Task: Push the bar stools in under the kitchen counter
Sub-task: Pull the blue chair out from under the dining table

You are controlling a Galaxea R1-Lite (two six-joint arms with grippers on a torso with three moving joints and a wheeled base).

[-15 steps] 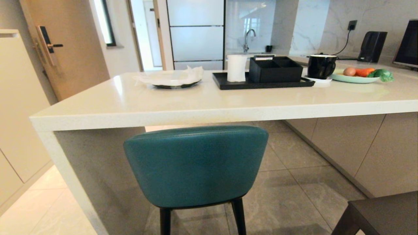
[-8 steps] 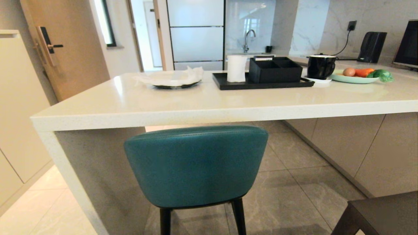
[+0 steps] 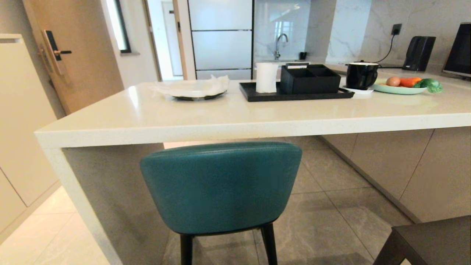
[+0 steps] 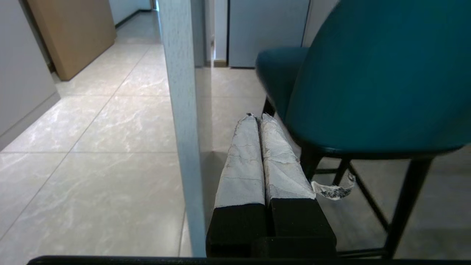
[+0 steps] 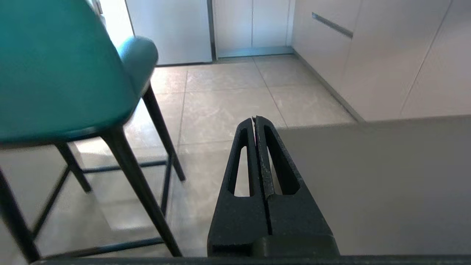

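Observation:
The teal bar stool [image 3: 220, 187] stands close before me, the top of its curved back just below the front edge of the off-white kitchen counter [image 3: 235, 125]. A corner of the grey bar stool [image 3: 430, 239] shows at the lower right. Neither gripper appears in the head view. My left gripper [image 4: 257, 117], its fingers wrapped in white tape, is shut and empty, low between the counter's white side panel [image 4: 182, 129] and the teal stool [image 4: 375, 73]. My right gripper [image 5: 254, 118] is shut and empty, between the teal stool [image 5: 62, 70] and the grey stool's flat surface [image 5: 386, 176].
On the counter sit a plate with white paper [image 3: 195, 90], a black tray [image 3: 294, 95] with a white cup and organiser, a black mug [image 3: 362, 74] and a plate of vegetables [image 3: 404, 85]. Beige panels [image 3: 404, 165] close the counter's underside at right. A wooden door [image 3: 70, 55] is far left.

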